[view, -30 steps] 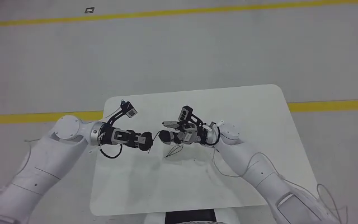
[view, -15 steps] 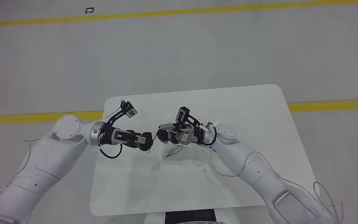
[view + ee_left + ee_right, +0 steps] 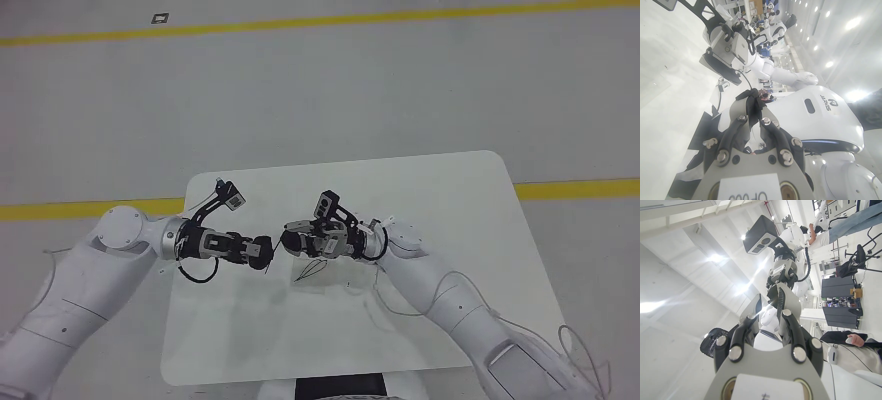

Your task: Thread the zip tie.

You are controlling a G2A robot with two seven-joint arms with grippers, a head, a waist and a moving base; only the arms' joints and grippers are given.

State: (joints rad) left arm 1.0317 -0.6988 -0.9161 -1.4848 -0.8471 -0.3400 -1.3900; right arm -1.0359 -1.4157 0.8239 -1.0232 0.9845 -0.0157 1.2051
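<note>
Left gripper point(image 3: 753, 94): the fingers are pressed together at the tips and clamp one end of the zip tie point(image 3: 746, 80). In the top view it sits above the left part of the table point(image 3: 450, 200), pointing toward 3 o'clock.
Right gripper point(image 3: 291, 238): it faces the left one tip to tip, just beside it, at about 2 o'clock from it in the top view. In its own wrist view the fingers stand apart, with a clear gap between the ribbed pad and the other finger.
Zip tie: a thin black strand in the air between the two grippers. In the left wrist view it leaves the left fingertips and curves in a short arc to the dark pad of the right gripper. Whether it touches that pad or only passes by it cannot be told.
Long axis: roughly along the 1-to-7 o'clock line of the top view, bowed rather than straight.
Direction from the fingers: the free end lies off to the side of the left tips, toward about 1 o'clock in the top view, at or inside the mouth of the right gripper.
Nearer arm: the left already holds the strand, and the right is the one that has to take it.
Step in hand: probably the hand-off or line-up before threading.
Next move calls for: likely the right fingers closing on the strand along that axis, with little sideways drift.
Risk: the bowed strand may spring out of the gap as the fingers close.
</note>
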